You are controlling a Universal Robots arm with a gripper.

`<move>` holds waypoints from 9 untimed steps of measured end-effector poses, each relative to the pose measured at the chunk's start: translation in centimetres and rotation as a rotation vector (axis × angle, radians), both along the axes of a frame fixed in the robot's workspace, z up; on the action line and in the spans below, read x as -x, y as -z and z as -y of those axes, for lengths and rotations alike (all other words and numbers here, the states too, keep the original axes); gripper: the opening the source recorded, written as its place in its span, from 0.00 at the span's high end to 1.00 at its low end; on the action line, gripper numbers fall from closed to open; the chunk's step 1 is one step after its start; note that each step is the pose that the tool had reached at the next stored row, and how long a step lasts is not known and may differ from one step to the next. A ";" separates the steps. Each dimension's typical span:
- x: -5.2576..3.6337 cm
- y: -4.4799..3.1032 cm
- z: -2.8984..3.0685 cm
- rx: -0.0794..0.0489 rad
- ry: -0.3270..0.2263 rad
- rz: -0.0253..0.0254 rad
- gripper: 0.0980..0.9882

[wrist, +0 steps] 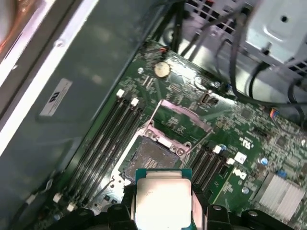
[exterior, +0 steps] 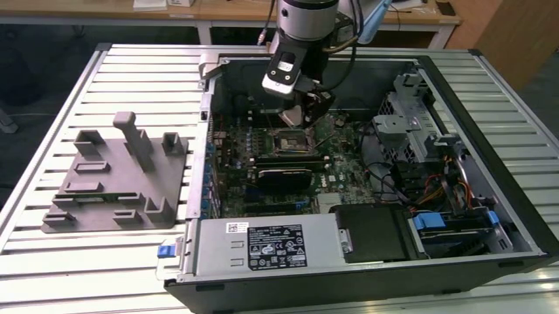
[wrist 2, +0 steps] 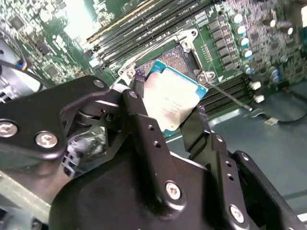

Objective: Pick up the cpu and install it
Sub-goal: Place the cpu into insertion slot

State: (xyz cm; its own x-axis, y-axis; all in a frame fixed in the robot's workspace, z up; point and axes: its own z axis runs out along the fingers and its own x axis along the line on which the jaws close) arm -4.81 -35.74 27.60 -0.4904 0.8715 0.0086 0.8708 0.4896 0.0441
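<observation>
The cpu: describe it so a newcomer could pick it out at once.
Look inside the open computer case, at the green motherboard on its floor. Near the open socket there, the gripper clamps the cpu: a flat square with a pale silver top, unlike the dark socket and slots around it.

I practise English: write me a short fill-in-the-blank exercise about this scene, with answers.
The black gripper is ____ on the small square silver-topped cpu.
The cpu is not yet seated in the open black square ____.
The grey plastic fixture tray lies on the exterior view's ____ of the open computer case.
Missing: shut; socket; left.
</observation>
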 end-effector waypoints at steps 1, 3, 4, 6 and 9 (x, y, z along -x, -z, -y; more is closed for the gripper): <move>0.00 0.01 0.00 0.000 0.018 0.0000 0.50; 0.00 0.01 0.00 0.000 0.053 0.0000 0.50; 0.00 0.01 0.00 0.000 0.071 -0.0001 0.50; 0.00 0.02 0.00 0.000 0.106 0.0000 0.50; 0.00 0.03 0.00 0.000 0.159 0.0000 0.50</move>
State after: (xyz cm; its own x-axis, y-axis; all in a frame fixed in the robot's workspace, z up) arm -4.81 -35.74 27.58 -0.3459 0.9382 0.0086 0.9375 0.3452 0.0441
